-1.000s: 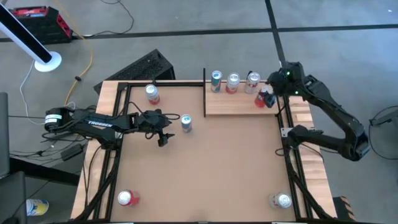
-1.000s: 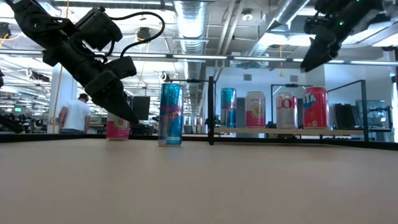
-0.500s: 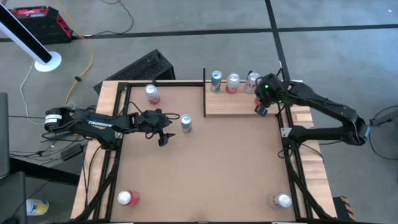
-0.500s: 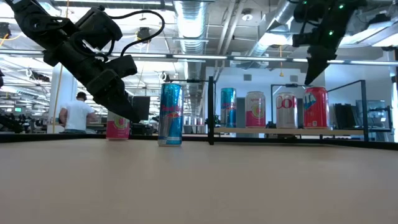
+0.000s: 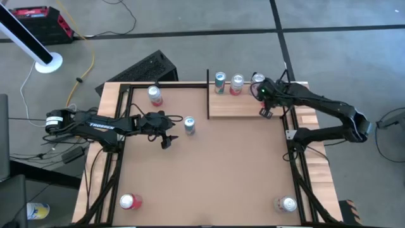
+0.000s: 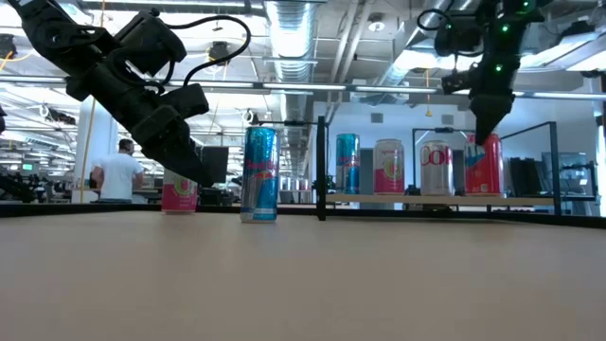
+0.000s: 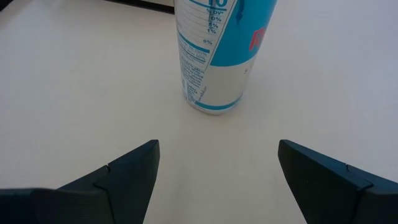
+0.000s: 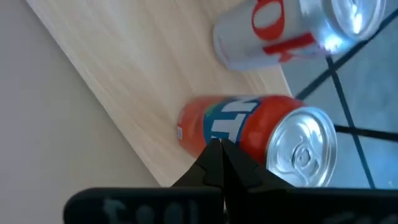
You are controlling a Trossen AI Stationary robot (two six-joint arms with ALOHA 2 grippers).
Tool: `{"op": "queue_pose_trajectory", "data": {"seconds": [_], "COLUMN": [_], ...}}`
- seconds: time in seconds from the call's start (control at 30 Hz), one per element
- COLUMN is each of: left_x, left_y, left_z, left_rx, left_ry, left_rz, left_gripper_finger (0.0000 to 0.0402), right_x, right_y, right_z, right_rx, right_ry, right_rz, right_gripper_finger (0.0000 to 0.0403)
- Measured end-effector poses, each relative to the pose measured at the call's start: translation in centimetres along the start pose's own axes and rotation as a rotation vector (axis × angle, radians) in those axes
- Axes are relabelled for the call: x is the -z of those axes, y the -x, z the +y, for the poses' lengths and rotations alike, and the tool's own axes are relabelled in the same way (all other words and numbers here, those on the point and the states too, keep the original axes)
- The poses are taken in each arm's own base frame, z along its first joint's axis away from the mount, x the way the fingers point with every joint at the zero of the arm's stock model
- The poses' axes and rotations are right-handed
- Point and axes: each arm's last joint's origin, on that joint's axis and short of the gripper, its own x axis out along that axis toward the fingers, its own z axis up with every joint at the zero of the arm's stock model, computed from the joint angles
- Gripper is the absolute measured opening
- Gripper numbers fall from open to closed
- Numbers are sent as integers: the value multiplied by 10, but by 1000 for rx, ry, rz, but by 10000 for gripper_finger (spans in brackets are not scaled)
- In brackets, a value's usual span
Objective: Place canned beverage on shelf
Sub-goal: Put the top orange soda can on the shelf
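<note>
Your dark two-finger left gripper (image 5: pixel 169 132) hangs low beside the blue can on the table, fingers spread wide. Your dark right gripper (image 5: pixel 266 113) points down above the pale wood-plank shelf's far end, fingers pinched together.

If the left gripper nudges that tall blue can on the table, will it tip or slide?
The blue can stands tall and slim on a narrow base, so a high push probably tips it. The tabletop looks smooth, so a low push likely slides it. Once down, it would probably roll.

Bright even overhead lighting; soft shadows; glare on silver can top (image 8: pixel 348 17); wrist close-ups slightly blurred.
</note>
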Motion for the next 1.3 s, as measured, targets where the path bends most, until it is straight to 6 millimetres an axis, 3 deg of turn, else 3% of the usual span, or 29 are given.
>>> {"op": "queue_pose_trajectory", "data": {"seconds": [0.33,0.93,1.3], "left_x": [0,0,0], "left_y": [0,0,0], "left_z": [0,0,0], "left_rx": [0,0,0], "left_ry": [0,0,0], "left_rz": [1,1,1], "left_gripper_finger": [314,314,314], "right_x": [11,17,16], "right_y": [-2,-2,-12], "right_z": [-8,-10,-19], "right_rx": [154,150,273], "right_ry": [-21,1,30], "right_rz": [124,187,258], "right_gripper_finger": [18,18,19]}}
